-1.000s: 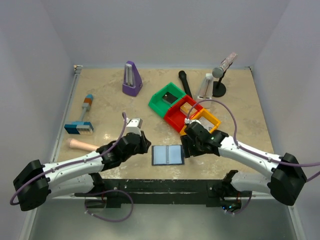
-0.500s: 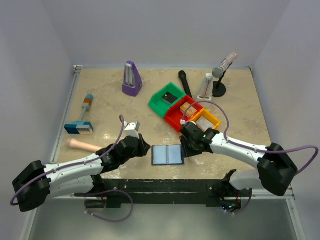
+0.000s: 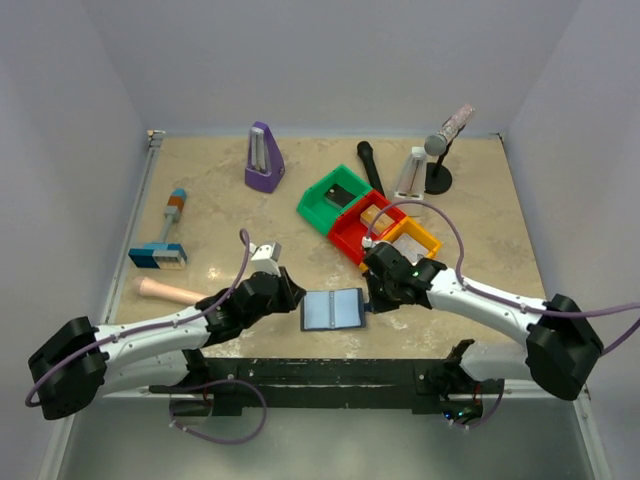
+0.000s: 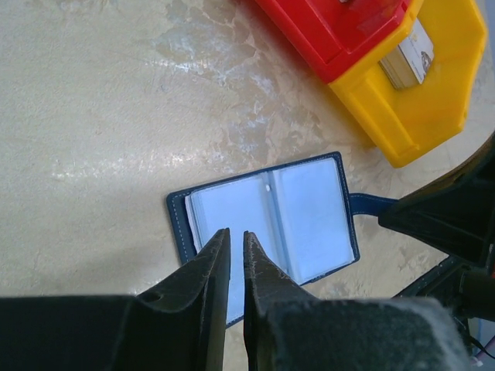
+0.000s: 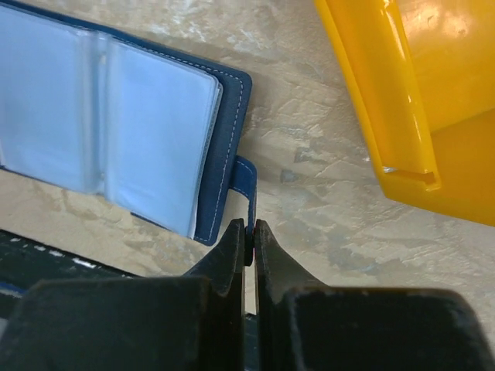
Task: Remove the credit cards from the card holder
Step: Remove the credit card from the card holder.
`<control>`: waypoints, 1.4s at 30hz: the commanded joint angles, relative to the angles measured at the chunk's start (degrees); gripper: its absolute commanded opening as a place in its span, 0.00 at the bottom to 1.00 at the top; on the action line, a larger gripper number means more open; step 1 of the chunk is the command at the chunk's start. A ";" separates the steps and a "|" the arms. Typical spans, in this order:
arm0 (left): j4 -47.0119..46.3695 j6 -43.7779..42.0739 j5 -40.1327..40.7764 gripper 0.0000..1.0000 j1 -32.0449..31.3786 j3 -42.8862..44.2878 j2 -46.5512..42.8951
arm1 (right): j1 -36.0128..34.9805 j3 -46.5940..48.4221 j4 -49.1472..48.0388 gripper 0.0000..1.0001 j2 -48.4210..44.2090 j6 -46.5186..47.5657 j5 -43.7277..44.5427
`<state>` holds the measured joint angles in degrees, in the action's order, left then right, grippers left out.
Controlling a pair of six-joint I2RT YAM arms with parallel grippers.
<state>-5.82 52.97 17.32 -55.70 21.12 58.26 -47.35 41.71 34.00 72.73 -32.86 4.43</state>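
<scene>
One stitched navy card holder (image 4: 309, 216), right hand (image 5: 249, 232) clamped on its tab (image 5: 246, 174), left hand (image 4: 237, 236) seemingly barely apart.

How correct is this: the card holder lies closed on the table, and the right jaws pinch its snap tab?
Not quite. The card holder lies open, not closed: the right wrist view shows its pale inner panels spread flat on the table. The rest holds: the right jaws pinch its snap tab.
</scene>
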 commanded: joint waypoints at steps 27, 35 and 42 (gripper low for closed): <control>0.55 3.10 -5.02 0.46 -0.28 4.81 10.56 | -0.46 -3.57 -4.20 0.00 -11.21 2.01 -9.52; 2.48 3.45 -4.49 0.48 -0.90 4.10 11.08 | -0.46 -3.39 -4.12 0.00 -10.68 2.45 -8.82; 4.42 3.37 -3.87 0.50 -1.34 4.89 12.23 | -0.46 -3.39 -4.12 0.00 -10.50 2.45 -8.82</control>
<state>-2.31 55.55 12.25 -56.64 25.04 69.84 -47.62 38.00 31.44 62.30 -31.40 -4.16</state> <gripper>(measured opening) 0.499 0.029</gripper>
